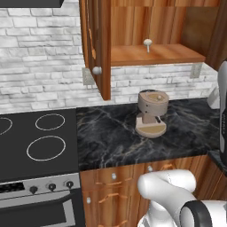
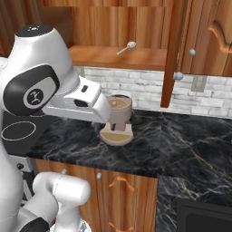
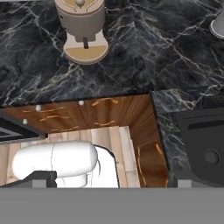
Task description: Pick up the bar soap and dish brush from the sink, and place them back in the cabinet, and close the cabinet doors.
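1. Left base view: I see the cabinet (image 1: 155, 53) open above the dark marbled counter (image 1: 111, 133). Its left door (image 1: 99, 44) swings out toward me, edge on, with a pale round knob (image 1: 96, 70) low on it. The dish brush (image 1: 147, 43) lies on the cabinet's bottom board, near the front edge. Below it a tan coffee machine (image 1: 151, 113) sits mid-counter with bare stone all round it. The stove (image 1: 37, 146) fills the left side, its edge flush against the counter. My arm rises at the lower right, with one white link up the right border.

2. Right base view: my arm's big shoulder joint sits at the upper left, and a white link reaches right and slightly down, ending just in front of the coffee machine (image 2: 117, 122). The brush (image 2: 126, 48) lies on the cabinet board above that link. The right door (image 2: 174, 50) hangs open, edge on, to the right of the machine, and the stone under it is free. A black sink corner (image 2: 204, 217) shows at the lower right.

3. Hand view: the camera looks straight down. The coffee machine (image 3: 84, 30) is at the top left, the counter's front edge runs across the middle, and the lower cabinet fronts (image 3: 96, 116) sit beneath it. The sink (image 3: 203, 148) basin with its round drain lies at the right edge. I see the two dark finger tips (image 3: 41, 178) of the gripper (image 3: 109, 181) far apart at the bottom, jaws spread wide with nothing between them. I cannot find the bar soap from here.
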Robot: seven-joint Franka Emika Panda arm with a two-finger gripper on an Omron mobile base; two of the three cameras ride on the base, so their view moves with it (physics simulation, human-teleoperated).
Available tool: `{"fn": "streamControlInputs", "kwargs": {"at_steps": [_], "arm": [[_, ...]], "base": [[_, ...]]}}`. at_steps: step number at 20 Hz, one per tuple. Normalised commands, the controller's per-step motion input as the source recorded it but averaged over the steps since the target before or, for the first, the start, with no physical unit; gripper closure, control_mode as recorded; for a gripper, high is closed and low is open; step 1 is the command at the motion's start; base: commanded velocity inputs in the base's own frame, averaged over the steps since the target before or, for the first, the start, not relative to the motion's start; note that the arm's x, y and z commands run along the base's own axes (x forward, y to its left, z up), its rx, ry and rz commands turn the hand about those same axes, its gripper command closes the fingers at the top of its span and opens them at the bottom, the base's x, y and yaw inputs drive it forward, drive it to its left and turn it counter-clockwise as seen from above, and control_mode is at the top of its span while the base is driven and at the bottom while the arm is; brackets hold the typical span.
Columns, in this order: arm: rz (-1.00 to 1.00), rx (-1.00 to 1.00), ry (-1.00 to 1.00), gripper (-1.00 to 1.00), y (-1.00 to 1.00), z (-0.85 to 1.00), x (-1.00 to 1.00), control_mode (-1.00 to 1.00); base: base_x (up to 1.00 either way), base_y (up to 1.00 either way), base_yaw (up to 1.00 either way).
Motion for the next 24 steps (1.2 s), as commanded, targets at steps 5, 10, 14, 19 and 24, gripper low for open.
{"fn": "streamControlInputs", "kwargs": {"at_steps": [5,10,14,19,24], "arm": [[0.0,0.0,0.0,-1.0,0.0,0.0,0.0,1.0],[0.0,0.0,0.0,-1.0,0.0,0.0,0.0,1.0],[0.0,0.0,0.0,-1.0,0.0,0.0,0.0,1.0],[0.0,0.0,0.0,-1.0,0.0,0.0,0.0,1.0],[0.0,0.0,0.0,-1.0,0.0,0.0,0.0,1.0]], "base": [[-0.38,0.0,-0.07],[-0.33,0.12,-0.23],[-0.18,0.46,-0.32],[-0.12,0.6,-0.38],[-0.03,0.29,-0.46]]}}
